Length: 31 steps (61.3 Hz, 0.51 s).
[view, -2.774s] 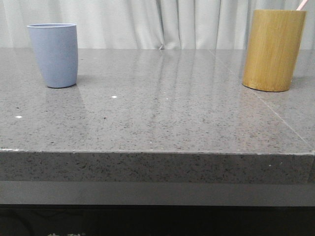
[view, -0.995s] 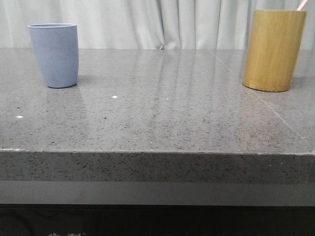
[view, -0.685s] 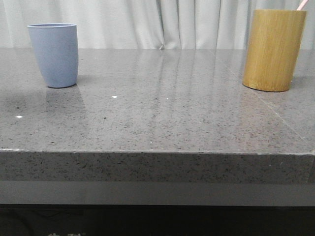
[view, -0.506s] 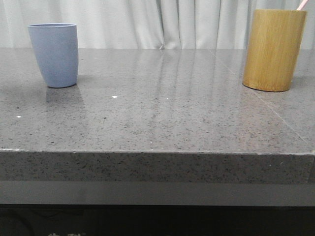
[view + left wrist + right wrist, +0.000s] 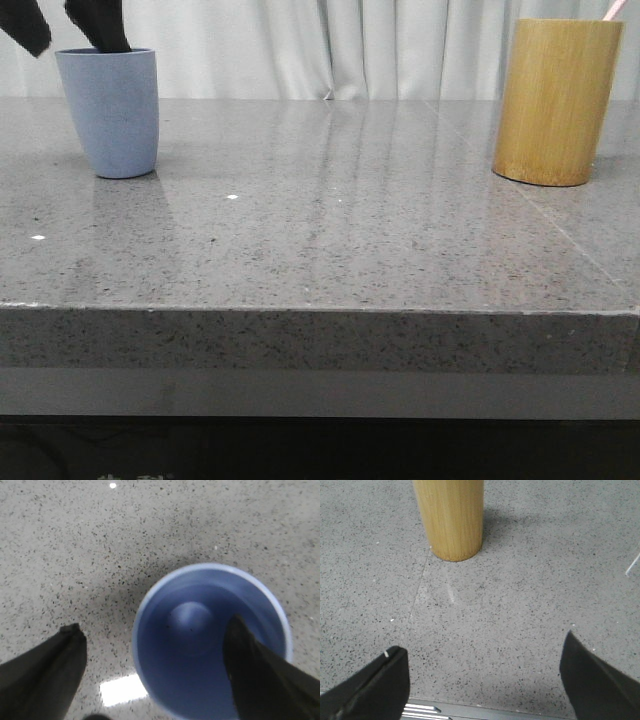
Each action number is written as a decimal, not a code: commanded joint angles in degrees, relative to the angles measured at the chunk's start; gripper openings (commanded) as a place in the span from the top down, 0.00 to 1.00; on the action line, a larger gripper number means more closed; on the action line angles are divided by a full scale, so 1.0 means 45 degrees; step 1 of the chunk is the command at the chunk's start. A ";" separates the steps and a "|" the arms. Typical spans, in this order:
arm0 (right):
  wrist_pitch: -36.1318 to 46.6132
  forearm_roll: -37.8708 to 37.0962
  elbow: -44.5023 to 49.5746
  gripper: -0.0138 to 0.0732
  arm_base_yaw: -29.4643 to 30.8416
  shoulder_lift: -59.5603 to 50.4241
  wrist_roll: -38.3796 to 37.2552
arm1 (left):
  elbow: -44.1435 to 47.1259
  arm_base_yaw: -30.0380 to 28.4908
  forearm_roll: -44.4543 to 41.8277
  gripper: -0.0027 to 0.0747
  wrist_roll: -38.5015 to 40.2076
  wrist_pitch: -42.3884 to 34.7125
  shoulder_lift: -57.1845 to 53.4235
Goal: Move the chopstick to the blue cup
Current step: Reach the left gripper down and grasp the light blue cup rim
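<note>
The chopstick (image 5: 613,9) is left in the holder (image 5: 555,102), ungrasped. Under the left pincer (image 5: 66,25), spread wide and empty, the cup (image 5: 108,110) is seen unfilled.

we count one matte pale blue tapered cup (image 5: 109,110), one tall yellow-brown bamboo cylinder (image 5: 556,100), one thin pale pink chopstick (image 5: 613,9), and two black grippers.

The chopstick (image 5: 614,9) shows just a short pink tip at the top right of the frame; the bamboo cylinder (image 5: 556,100) hides the rest. The left claw (image 5: 66,28) is cut off by the upper left edge, one finger (image 5: 100,22) overlapping the blue cup (image 5: 110,112) rim, depth unclear.
</note>
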<state>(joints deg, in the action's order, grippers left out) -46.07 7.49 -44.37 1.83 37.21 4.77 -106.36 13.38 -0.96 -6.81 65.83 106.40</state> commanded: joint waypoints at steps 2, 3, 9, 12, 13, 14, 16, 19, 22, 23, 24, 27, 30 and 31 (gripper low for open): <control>0.0712 0.0124 -0.0397 0.13 0.0037 0.0092 0.0126 | -0.0795 0.0080 -0.0036 0.26 0.0264 -0.0246 -0.0094; 0.0712 0.0124 -0.0397 0.13 0.0037 0.0092 0.0126 | -0.0826 0.0080 -0.0036 0.27 0.0319 -0.0246 -0.0057; 0.0712 0.0124 -0.0397 0.13 0.0037 0.0092 0.0126 | -0.0916 0.0080 -0.0036 0.36 0.0319 -0.0323 0.0194; 0.0712 0.0124 -0.0397 0.13 0.0037 0.0092 0.0126 | -0.0916 0.0080 -0.0036 0.43 0.0319 -0.0381 0.0249; 0.0712 0.0124 -0.0397 0.13 0.0037 0.0092 0.0126 | -0.0916 0.0080 -0.0036 0.46 0.0319 -0.0436 0.0249; 0.0712 0.0124 -0.0397 0.13 0.0037 0.0092 0.0126 | -0.0916 0.0080 -0.0036 0.49 0.0319 -0.0469 0.0249; 0.0712 0.0124 -0.0397 0.13 0.0037 0.0092 0.0126 | -0.0916 0.0080 -0.0036 0.55 0.0319 -0.0473 0.0249; 0.0712 0.0124 -0.0397 0.13 0.0037 0.0092 0.0126 | -0.0916 0.0080 -0.0036 0.62 0.0319 -0.0473 0.0249; 0.0712 0.0124 -0.0397 0.13 0.0037 0.0092 0.0126 | -0.0916 0.0080 -0.0036 0.69 0.0319 -0.0473 0.0249; 0.0712 0.0124 -0.0397 0.13 0.0037 0.0092 0.0126 | -0.0916 0.0080 -0.0036 0.72 0.0319 -0.0473 0.0249; 0.0712 0.0124 -0.0397 0.13 0.0037 0.0092 0.0126 | -0.0916 0.0080 -0.0036 0.74 0.0319 -0.0473 0.0249; 0.0712 0.0124 -0.0397 0.13 0.0037 0.0092 0.0126 | -0.0916 0.0080 -0.0036 0.80 0.0319 -0.0473 0.0249; 0.0712 0.0124 -0.0397 0.13 0.0037 0.0092 0.0126 | -0.0916 0.0080 -0.0036 0.85 0.0319 -0.0473 0.0249; 0.0712 0.0124 -0.0397 0.13 0.0037 0.0092 0.0126 | -0.0916 0.0080 -0.0036 0.86 0.0319 -0.0473 0.0249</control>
<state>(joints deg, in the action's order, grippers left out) -46.07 7.49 -44.37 1.83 37.21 4.87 -108.45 13.38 -1.21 -6.07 66.06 110.67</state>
